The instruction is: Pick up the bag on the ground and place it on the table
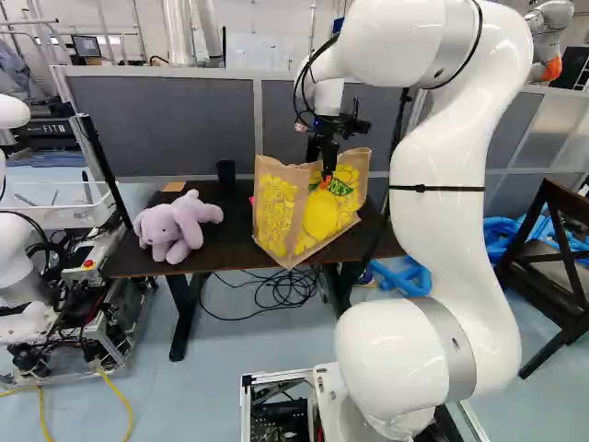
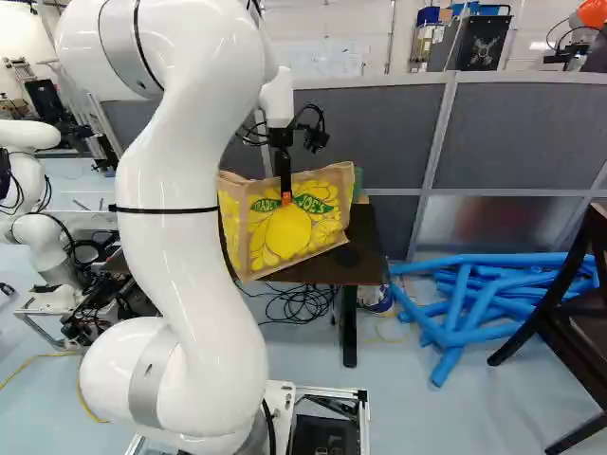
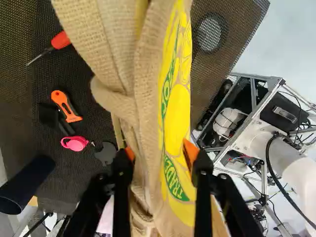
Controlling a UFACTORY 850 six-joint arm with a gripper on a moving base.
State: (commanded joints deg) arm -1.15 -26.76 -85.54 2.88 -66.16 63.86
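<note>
- the dark table [image 1: 225, 244] is the place where the bag is to be set; its near edge should be cleared by the whole base before any weight is let go.
- the bag [image 2: 289, 227], tan with yellow print, is hung tilted over the table, its low corner seen in front of the near edge; whether any weight is borne by the tabletop cannot be told. it should be moved inward, levelled and lowered slowly.
- the lilac plush toy [image 1: 177, 226] is seated on the table beside the bag, and could be nudged if the bag were swung that way.
- the gripper [image 3: 160, 152] is closed on the bag's upper part, cloth pinched between both pads; it should be opened only once the base is flat, lest the bag be tipped.
- the black cup [image 3: 25, 183] is stood beyond the bag and could be knocked over.
- the red-handled screwdriver [image 3: 60, 40], orange cutter [image 3: 65, 106] and pink object [image 3: 75, 143] are scattered on the far side, where the base could be propped unevenly.
</note>
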